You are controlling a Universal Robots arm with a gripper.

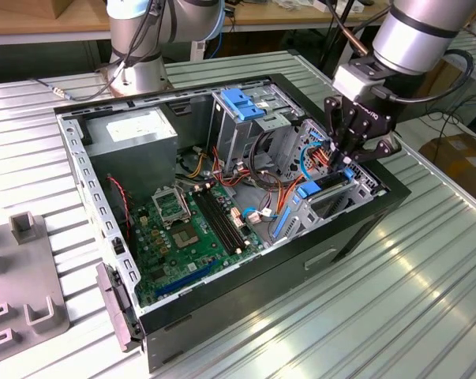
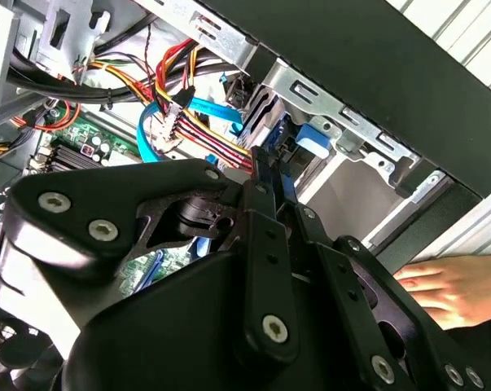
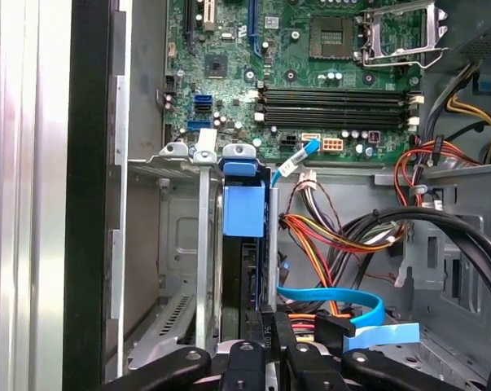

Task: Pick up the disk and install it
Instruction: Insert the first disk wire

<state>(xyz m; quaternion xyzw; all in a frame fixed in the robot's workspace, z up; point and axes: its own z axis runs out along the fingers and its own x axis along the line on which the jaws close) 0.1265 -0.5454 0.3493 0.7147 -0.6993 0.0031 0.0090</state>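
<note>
The disk stands on edge in the metal bay at the front corner of the open computer case, with its blue rail tab showing. In the exterior view the disk sits low in that bay, on the exterior view's right. My gripper reaches down from above with its black fingers close together on the disk's upper edge. Both wrist views show this grip, at the gripper and at the gripper. The disk's label is hidden.
Red, yellow and blue cables crowd the space beside the bay. The green motherboard, grey power supply and blue-topped drive cage fill the case. A person's hand rests outside the case wall. A grey fixture stands at the exterior view's left.
</note>
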